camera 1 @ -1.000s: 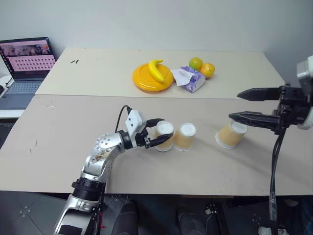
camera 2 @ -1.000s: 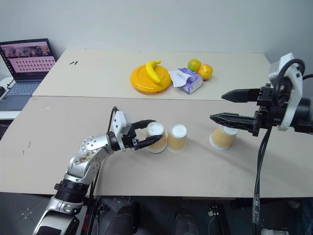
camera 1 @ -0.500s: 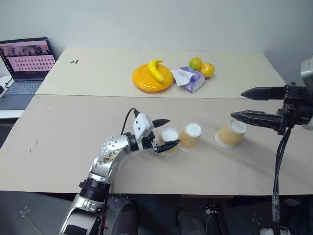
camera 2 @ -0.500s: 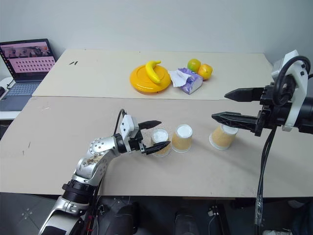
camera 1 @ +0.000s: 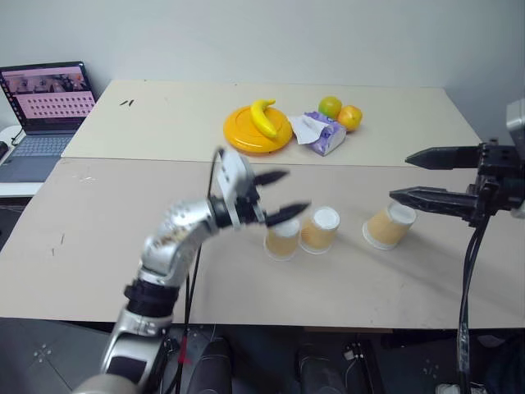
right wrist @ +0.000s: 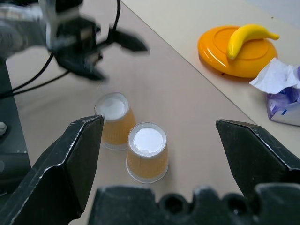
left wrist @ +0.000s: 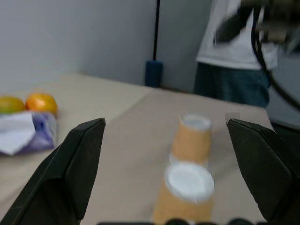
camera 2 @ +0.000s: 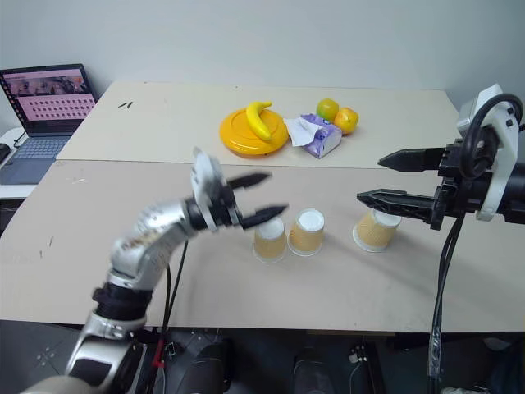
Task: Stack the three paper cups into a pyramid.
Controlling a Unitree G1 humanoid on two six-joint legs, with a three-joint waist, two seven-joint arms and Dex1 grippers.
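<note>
Head views look down over the table (camera 1: pixel 98 246); both wrist views share two upturned cups (right wrist: pixel 131 136).

Even indoor light, soft shadows, blur on the moving arm.

I see the table (camera 1: pixel 98 230) lit evenly with no glare and only faint shadows under the cups (camera 1: pixel 320 230). My left gripper (camera 1: pixel 279 197) smears with motion blur, while the right gripper (camera 1: pixel 422 176) stays crisp. The left wrist view is soft throughout.
</note>
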